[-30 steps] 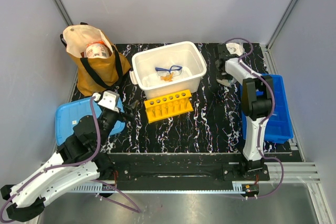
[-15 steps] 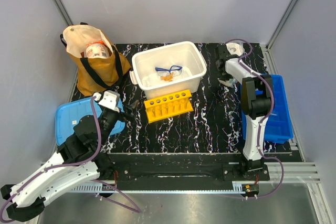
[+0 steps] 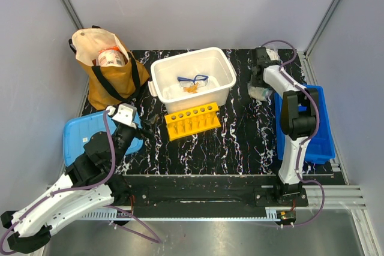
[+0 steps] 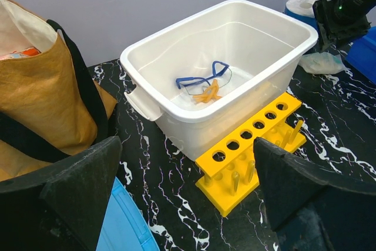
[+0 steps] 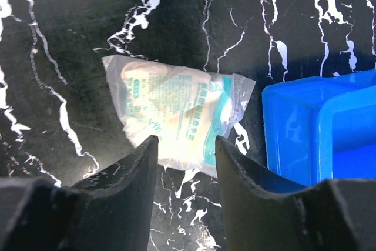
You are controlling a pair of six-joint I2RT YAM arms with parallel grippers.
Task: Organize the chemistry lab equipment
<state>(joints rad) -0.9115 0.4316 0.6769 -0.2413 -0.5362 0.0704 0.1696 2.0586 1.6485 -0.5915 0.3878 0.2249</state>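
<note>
Packet (image 5: 176, 113) is laid flat beside bin (image 5: 317, 124); thin film could be missed by half-open, empty right pincer (image 5: 187, 145).

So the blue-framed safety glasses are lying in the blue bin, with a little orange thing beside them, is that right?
Not quite. The safety glasses and the little orange thing lie in the white tub, not in the blue bin. The left wrist view shows this plainly; the rest is right.

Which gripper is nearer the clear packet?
Right. The right gripper sits just above the clear packet, fingers open; the left gripper is across the table, beyond the white tub.
</note>
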